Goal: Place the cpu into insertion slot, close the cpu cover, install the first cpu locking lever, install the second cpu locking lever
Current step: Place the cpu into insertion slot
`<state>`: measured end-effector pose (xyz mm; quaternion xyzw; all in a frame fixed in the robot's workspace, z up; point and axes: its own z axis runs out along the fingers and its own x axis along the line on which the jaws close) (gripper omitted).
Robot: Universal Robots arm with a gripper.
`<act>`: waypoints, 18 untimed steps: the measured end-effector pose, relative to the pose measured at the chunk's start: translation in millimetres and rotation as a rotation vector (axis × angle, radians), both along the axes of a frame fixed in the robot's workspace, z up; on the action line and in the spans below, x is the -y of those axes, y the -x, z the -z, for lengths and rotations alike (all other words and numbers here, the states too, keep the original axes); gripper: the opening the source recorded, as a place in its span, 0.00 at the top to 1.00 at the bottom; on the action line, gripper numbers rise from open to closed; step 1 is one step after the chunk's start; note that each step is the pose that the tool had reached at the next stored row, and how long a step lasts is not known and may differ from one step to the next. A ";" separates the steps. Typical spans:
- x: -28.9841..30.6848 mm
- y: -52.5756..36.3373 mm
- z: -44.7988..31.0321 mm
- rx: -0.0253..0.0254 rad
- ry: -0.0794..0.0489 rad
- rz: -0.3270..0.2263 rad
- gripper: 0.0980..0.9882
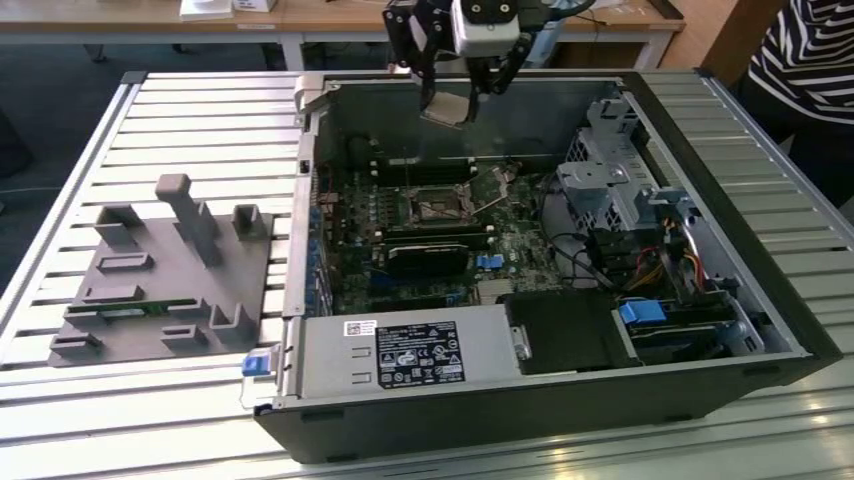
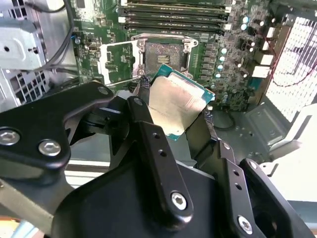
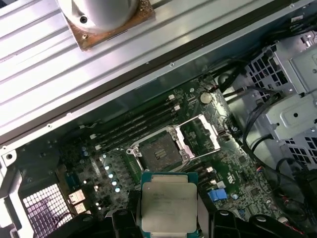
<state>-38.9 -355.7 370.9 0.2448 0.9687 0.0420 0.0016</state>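
My gripper (image 1: 451, 98) hangs above the far wall of the open computer case, shut on the cpu (image 1: 446, 109), a flat square chip with a dull silver top and a green edge. Both wrist views show the cpu (image 2: 176, 101) (image 3: 168, 206) clamped between the black fingers (image 2: 141, 106) by two opposite edges, well above the board. Below it the insertion slot (image 1: 434, 208) (image 2: 166, 57) (image 3: 158, 153) lies bare, a dark square socket in the green motherboard. The cpu cover (image 2: 116, 62) (image 3: 200, 136), a silver frame, is swung open beside the slot.
Memory slots (image 1: 414, 165) run along the far side of the socket and more, with a black memory module (image 1: 430, 255), sit on its near side. A metal drive cage (image 1: 601, 190) and cables fill the exterior view's right. A grey fixture tray (image 1: 160, 270) lies outside the case. A striped sleeve (image 1: 801, 50) shows at top right.
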 end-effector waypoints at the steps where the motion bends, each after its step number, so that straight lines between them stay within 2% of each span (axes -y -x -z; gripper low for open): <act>1: 0.0 0.0 0.1 0.0000 0.000 0.012 0.50; 18: 0.0 0.0 3.6 0.0001 0.001 0.255 0.50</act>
